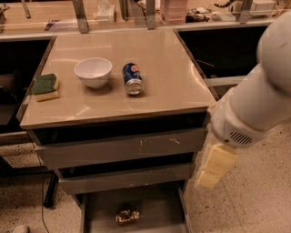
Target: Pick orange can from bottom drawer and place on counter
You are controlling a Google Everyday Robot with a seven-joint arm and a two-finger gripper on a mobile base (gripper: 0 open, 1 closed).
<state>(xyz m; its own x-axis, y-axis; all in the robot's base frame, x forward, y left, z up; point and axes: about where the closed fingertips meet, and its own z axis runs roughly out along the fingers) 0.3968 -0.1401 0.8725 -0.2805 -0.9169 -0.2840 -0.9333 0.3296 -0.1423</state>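
The orange can (127,216) lies on the floor of the bottom drawer (157,205), which stands open so the can is reachable. The tool (214,167) hangs above the drawer's right side, clear of the can; it is open. The worktop (173,82) above the drawer offers room.

Speckled floor (254,205) underfoot; 2 dark bays (227,45) at the sides; cluttered back bench (50,11) behind metal posts (81,16); warm yellowish light.
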